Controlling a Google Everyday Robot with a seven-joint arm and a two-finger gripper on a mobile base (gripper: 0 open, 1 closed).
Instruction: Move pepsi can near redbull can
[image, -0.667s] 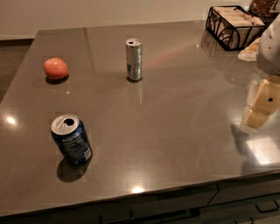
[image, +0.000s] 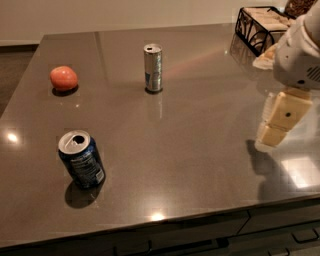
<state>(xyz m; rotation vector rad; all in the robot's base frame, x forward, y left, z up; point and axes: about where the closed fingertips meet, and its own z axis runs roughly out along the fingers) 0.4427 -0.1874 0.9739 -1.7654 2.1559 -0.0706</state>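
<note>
The pepsi can (image: 81, 159) is short, dark blue, with an open silver top. It stands upright near the front left of the grey table (image: 200, 150). The redbull can (image: 153, 68) is tall, slim and silver with a small blue patch. It stands upright at the middle back of the table. My gripper (image: 274, 131) hangs on the white arm (image: 300, 55) over the right side of the table. It is far to the right of both cans and holds nothing.
An orange-red round fruit (image: 64, 78) lies at the back left. A black wire basket (image: 262, 25) stands at the back right corner, behind the arm. The table's front edge runs along the bottom, with drawers below.
My gripper has moved a little to the left over the right side of the table. The cans and the fruit have not moved.
</note>
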